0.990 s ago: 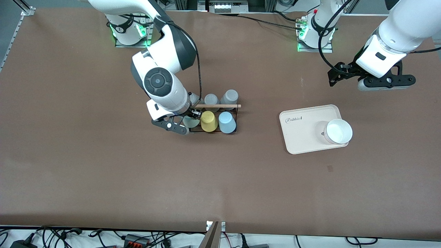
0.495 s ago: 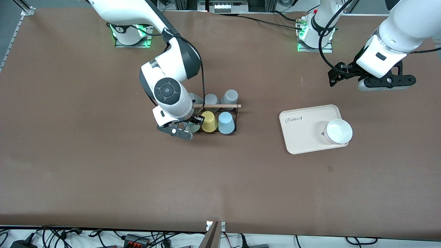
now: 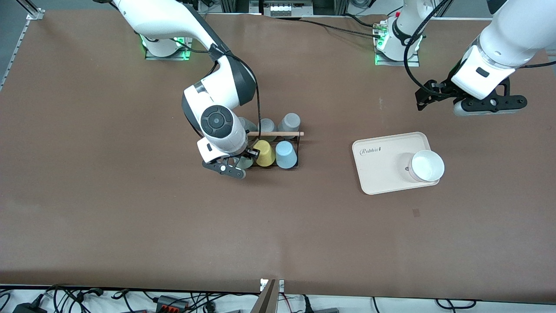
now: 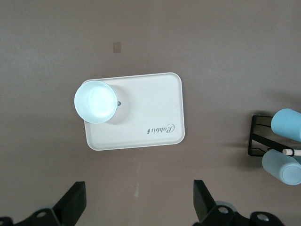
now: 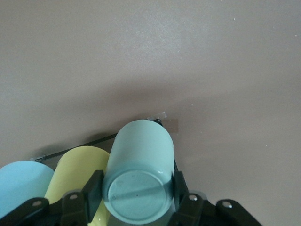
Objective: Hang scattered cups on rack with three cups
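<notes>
Mint green cup (image 5: 139, 174) sits clamped between the right gripper (image 3: 238, 161) fingers at the rack (image 3: 271, 150) — beside the yellow cup (image 3: 264, 153) and blue cup (image 3: 286, 154) — while the left gripper (image 3: 438, 96) waits, spread wide, above the cream tray (image 3: 384, 167).

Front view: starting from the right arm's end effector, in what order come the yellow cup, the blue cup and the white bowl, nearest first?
Measured from the right end effector, at the rack:
1. Yellow cup, on the rack right beside it.
2. Blue cup, next along the rack.
3. White bowl, on the cream tray toward the left arm's end.
</notes>
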